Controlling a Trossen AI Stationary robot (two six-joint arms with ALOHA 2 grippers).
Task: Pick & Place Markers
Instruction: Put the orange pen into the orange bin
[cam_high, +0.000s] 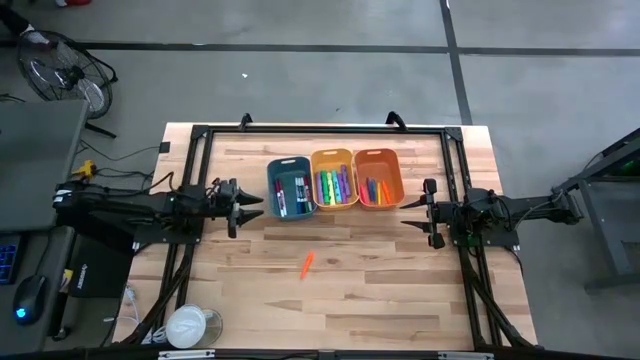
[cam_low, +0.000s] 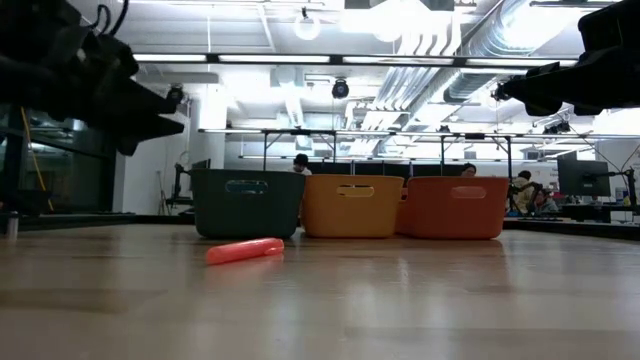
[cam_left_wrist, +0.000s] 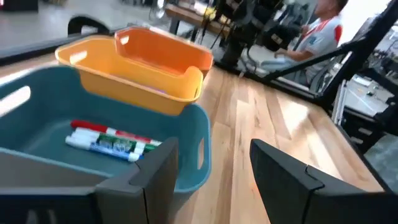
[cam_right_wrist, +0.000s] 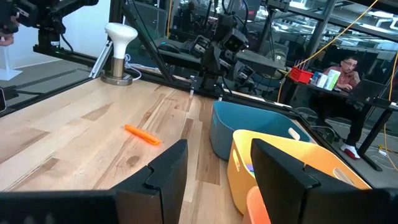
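One marker (cam_high: 307, 264) on table (cam_high: 400, 290) — before bins (cam_high: 335, 180).

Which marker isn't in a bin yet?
The orange marker lying alone on the bare wooden table, in front of the bins; the others sit inside bins.

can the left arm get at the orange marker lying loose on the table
Probably yes. The orange marker lies alone on bare wood in front of the teal bin, nothing around it, and the left gripper hovers nearby with open, empty jaws.

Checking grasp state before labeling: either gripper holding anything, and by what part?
Nothing is held. The left gripper hangs open beside the teal plastic bin, the right gripper open beside the orange plastic bin. One orange marker lies loose on the wooden table.
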